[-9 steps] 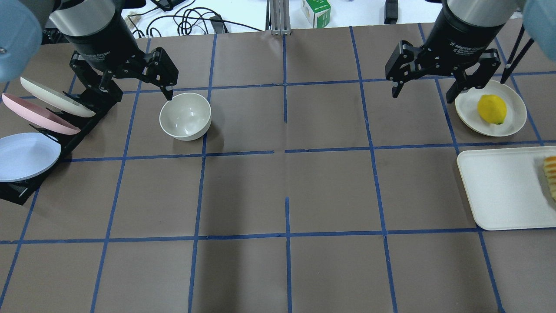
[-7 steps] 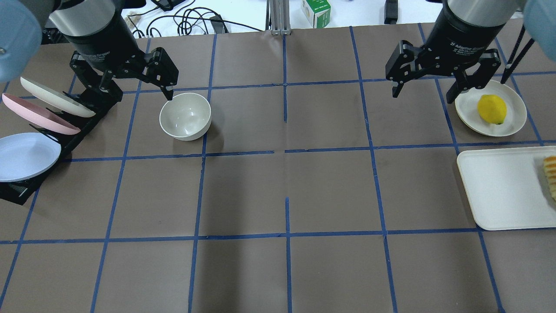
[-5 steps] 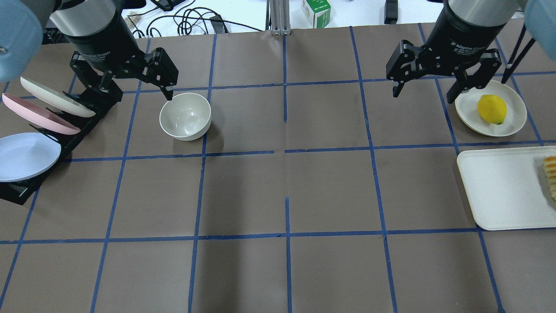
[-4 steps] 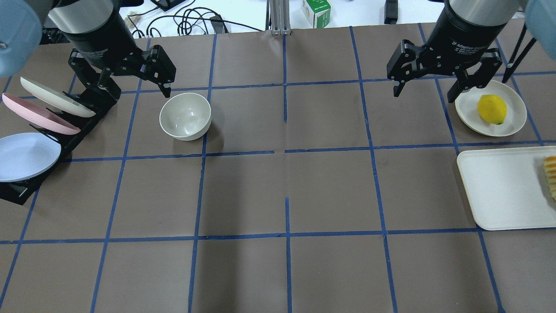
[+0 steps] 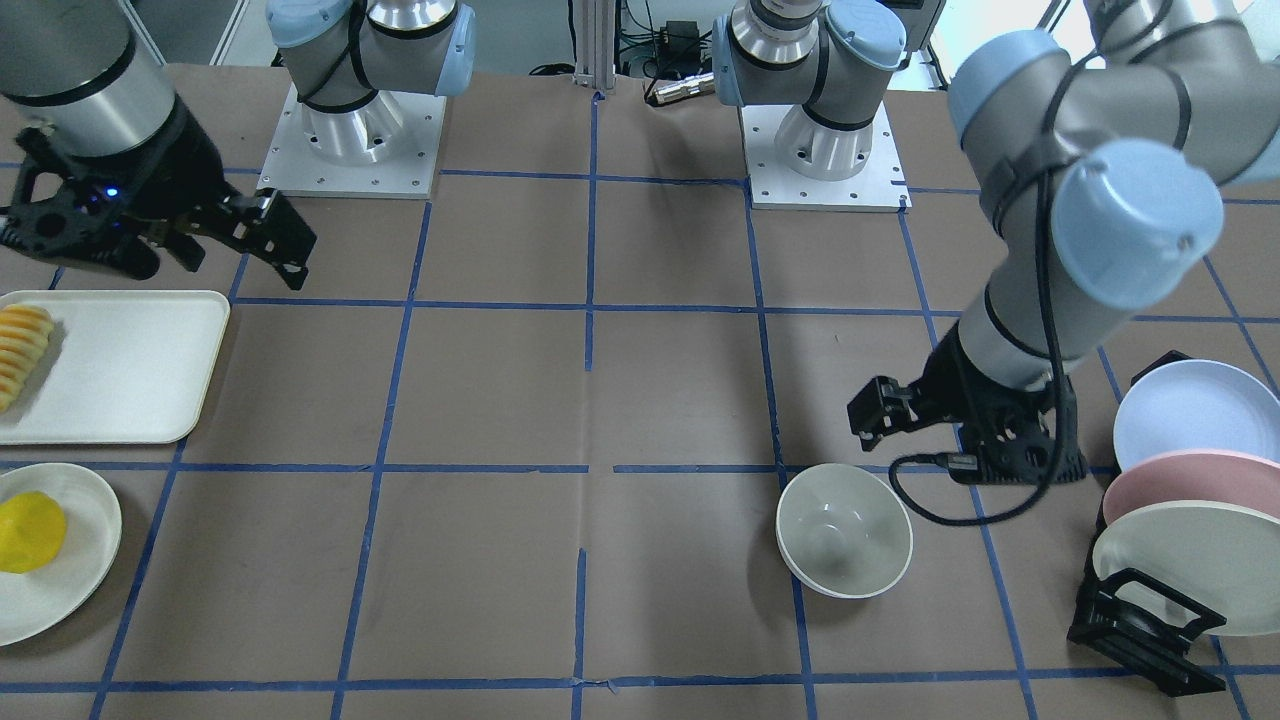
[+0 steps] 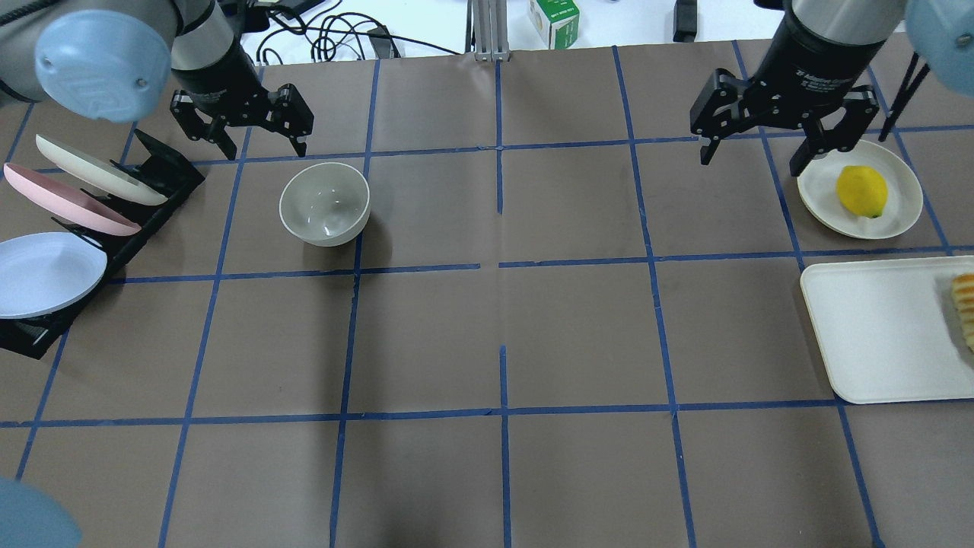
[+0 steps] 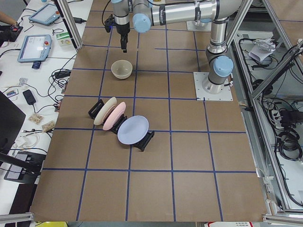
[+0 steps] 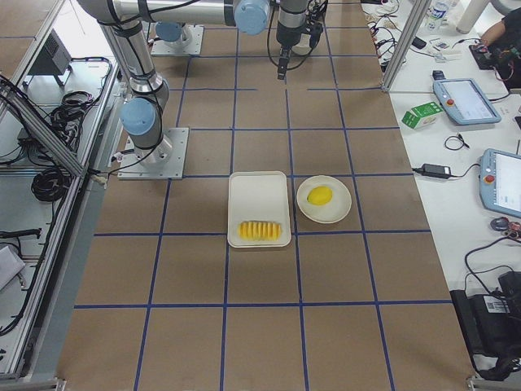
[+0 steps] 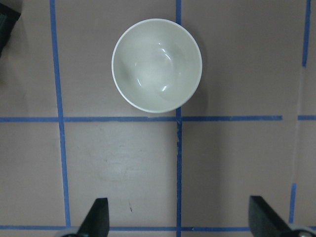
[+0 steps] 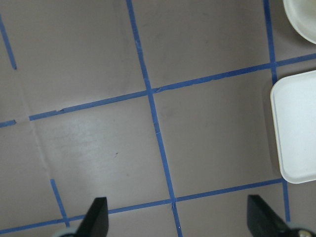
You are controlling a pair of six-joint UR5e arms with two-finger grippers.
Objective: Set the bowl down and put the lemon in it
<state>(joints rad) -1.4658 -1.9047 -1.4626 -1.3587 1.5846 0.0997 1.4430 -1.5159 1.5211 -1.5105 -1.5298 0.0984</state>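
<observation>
The off-white bowl [image 6: 325, 204] stands upright and empty on the brown table, left of centre; it also shows in the left wrist view [image 9: 157, 65] and the front view [image 5: 845, 530]. My left gripper [image 6: 262, 148] is open and empty, just behind the bowl and apart from it. The yellow lemon [image 6: 861, 191] lies on a shallow off-white plate [image 6: 898, 221] at the right. My right gripper [image 6: 751, 160] is open and empty, hanging left of that plate and apart from the lemon.
A black rack [image 6: 163, 164] with cream, pink and blue plates stands at the left edge. A white tray [image 6: 875, 327] with a ridged piece of bread lies at the right edge, in front of the lemon's plate. Blue tape lines grid the table.
My left gripper has moved down; the bowl stays put. My right gripper has shifted slightly toward the plate.
</observation>
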